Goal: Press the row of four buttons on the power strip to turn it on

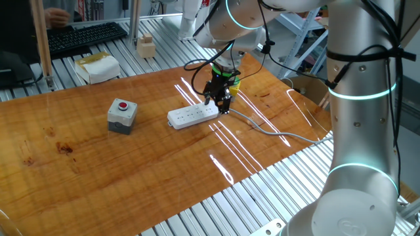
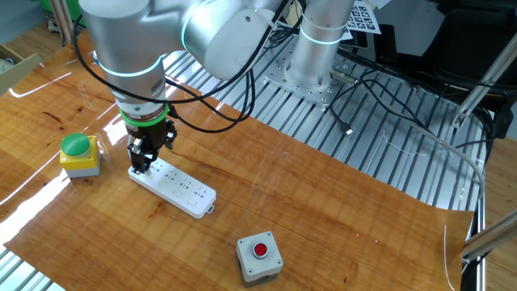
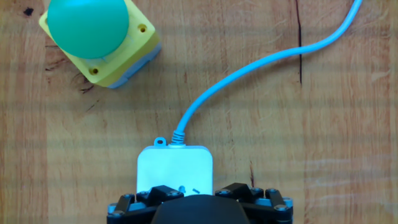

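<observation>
The white power strip (image 1: pixel 192 116) (image 2: pixel 174 186) lies flat on the wooden table, with its grey cable (image 1: pixel 275 131) (image 3: pixel 249 74) running off one end. My gripper (image 1: pixel 220 99) (image 2: pixel 144 159) hangs point-down right over that cable end, low above the strip. In the hand view the strip's end (image 3: pixel 175 165) fills the lower middle. The two black fingers (image 3: pixel 163 194) stand apart on either side of it, with nothing between them. The row of four buttons is too small to pick out in the fixed views, and the hand hides most of the strip in the hand view.
A yellow box with a green cap (image 2: pixel 78 152) (image 3: pixel 93 40) sits close beside the strip's cable end. A grey box with a red button (image 1: pixel 122 115) (image 2: pixel 259 257) stands further along the table. A keyboard (image 1: pixel 85 36), a white box (image 1: pixel 97 67) and a wooden block (image 1: pixel 146 46) lie beyond the table's edge.
</observation>
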Available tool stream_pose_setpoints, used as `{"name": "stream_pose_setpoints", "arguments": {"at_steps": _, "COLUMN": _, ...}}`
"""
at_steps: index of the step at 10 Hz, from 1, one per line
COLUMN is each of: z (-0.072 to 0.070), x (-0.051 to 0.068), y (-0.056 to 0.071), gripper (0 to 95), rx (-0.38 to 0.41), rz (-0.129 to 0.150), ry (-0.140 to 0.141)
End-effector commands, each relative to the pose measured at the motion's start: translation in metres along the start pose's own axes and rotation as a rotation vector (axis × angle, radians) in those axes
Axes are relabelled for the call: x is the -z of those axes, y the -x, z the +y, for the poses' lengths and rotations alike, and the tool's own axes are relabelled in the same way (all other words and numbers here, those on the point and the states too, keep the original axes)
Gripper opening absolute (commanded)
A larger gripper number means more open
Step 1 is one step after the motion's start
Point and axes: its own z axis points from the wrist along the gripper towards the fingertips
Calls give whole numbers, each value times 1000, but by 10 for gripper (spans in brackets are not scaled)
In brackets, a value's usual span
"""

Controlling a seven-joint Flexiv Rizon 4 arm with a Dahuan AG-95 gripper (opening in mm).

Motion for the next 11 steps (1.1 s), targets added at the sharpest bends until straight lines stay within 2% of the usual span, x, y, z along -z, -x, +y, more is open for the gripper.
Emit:
{"name": "stream_pose_setpoints", "arguments": {"at_steps": 1, "z": -1, "x": -2, "y": -1, "gripper": 760, "rx": 1, "rz": 15, "ry": 3}}
{"name": "stream_pose_setpoints", "arguments": {"at_steps": 4, "z": -1, "x": -5, "y": -2, "gripper": 760, "rx": 1, "rz": 14, "ry": 8}}
{"name": "stream_pose_setpoints", "arguments": {"at_steps": 6, "z": 0, "x": -6, "y": -1, "gripper": 760, "rx": 1, "rz": 30, "ry": 14}}
{"name": "stream_pose_setpoints", "arguments": {"at_steps": 9, "z": 1, "x": -10, "y": 1, "gripper": 760, "rx": 6, "rz": 35, "ry": 22}}
{"name": "stream_pose_setpoints", "arguments": {"at_steps": 11, "z": 1, "x": -10, "y": 1, "gripper": 760, "rx": 3, "rz": 32, "ry": 23}}
